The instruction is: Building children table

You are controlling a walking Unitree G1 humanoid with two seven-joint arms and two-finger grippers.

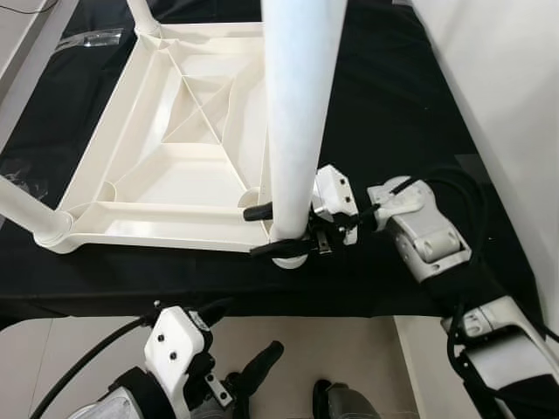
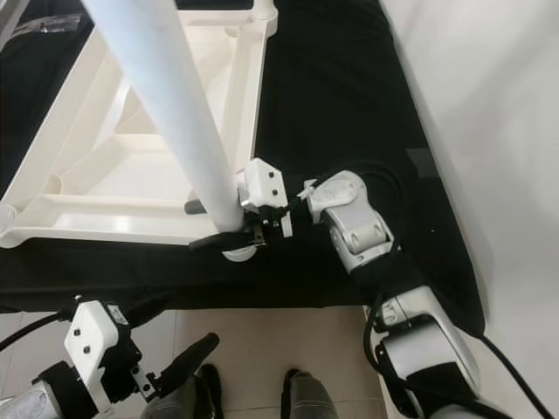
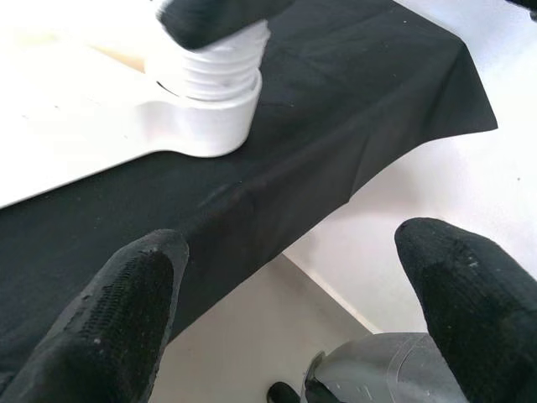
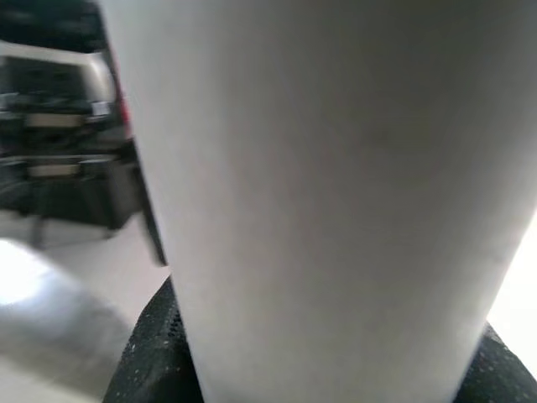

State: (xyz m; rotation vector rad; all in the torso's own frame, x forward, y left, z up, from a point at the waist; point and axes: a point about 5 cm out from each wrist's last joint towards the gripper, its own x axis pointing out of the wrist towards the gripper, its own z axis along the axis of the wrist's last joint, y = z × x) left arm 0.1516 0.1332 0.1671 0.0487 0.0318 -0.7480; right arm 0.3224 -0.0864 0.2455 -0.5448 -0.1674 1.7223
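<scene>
Right gripper point(image 1: 278, 229) jaws clamp the white cylindrical plastic leg point(image 1: 297, 113) at the upturned white tabletop's point(image 1: 175, 166) 5 o'clock socket; keep it plumb while turning; left gripper point(image 3: 285, 285) jaws gape idle.

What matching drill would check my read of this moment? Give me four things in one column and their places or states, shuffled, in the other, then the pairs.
Things:
1. right gripper
2. left gripper
3. upturned table top
4. black cloth

States:
A. lies underside up on the cloth, legs in its corners
B. jaws apart, empty, low by the cloth's near edge
C. jaws closed around the white leg just above the corner socket
D. spread beneath the white parts

Pairs: 1-C, 2-B, 3-A, 4-D
</scene>
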